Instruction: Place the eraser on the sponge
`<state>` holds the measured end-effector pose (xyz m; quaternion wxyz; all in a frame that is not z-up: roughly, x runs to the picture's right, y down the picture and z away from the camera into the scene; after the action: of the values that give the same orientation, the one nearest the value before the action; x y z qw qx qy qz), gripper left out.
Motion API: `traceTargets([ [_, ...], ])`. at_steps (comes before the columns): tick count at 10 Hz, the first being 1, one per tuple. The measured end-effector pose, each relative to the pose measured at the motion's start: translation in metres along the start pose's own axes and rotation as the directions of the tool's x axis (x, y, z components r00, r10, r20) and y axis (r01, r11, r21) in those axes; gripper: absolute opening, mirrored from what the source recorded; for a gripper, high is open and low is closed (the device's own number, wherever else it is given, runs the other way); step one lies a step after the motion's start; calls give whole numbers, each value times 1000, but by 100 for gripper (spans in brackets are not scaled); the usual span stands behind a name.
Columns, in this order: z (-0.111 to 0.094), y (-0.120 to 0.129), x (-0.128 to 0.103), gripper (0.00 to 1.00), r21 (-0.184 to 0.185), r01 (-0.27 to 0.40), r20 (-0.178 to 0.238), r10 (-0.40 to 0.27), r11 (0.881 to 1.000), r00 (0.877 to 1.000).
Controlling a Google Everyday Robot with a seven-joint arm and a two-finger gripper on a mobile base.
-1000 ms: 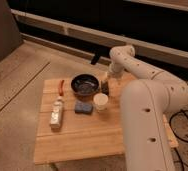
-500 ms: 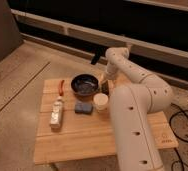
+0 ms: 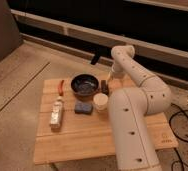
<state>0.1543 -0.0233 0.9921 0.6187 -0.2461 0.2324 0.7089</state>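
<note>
The desk [image 3: 87,137] is a wooden slatted top, and the black bowl [image 3: 84,84] sits toward its far side. Places below are told from that bowl.

The eraser [image 3: 104,87], a small black block, stands upright on the desk just to the right of the bowl, close to its rim. Whether the two touch cannot be told. The sponge [image 3: 83,107], a flat blue-grey pad, lies just in front of the bowl, on the near side, with nothing on top of it. A white cup [image 3: 101,102] stands in front of the bowl and to its right, just beside the sponge and between the sponge and the robot's body.

A red-handled tool [image 3: 61,86] lies to the left of the bowl, near the desk's left edge. A pale oblong object [image 3: 56,112] lies in front of the bowl and well to its left, across the boards.

The white arm [image 3: 137,80] rises from the robot's body to the right of the bowl, bends high behind it and comes down. The claw [image 3: 109,77] hangs right of the bowl, just above and behind the eraser. It is released, spread wide, and holds nothing; the eraser rests on the desk, apart from the sponge.
</note>
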Motion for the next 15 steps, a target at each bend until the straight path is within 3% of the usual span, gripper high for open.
traceTargets([
  [4,16,24,0,65,-3,45,-33,-45,999,998],
  [8,38,49,11,63,-39,85,-90,-88,996,992],
  [10,45,53,17,46,-49,111,-113,-116,993,987],
  [13,46,48,15,9,-49,125,-114,-130,991,985],
  [15,38,50,6,0,-49,136,-82,-140,989,987],
])
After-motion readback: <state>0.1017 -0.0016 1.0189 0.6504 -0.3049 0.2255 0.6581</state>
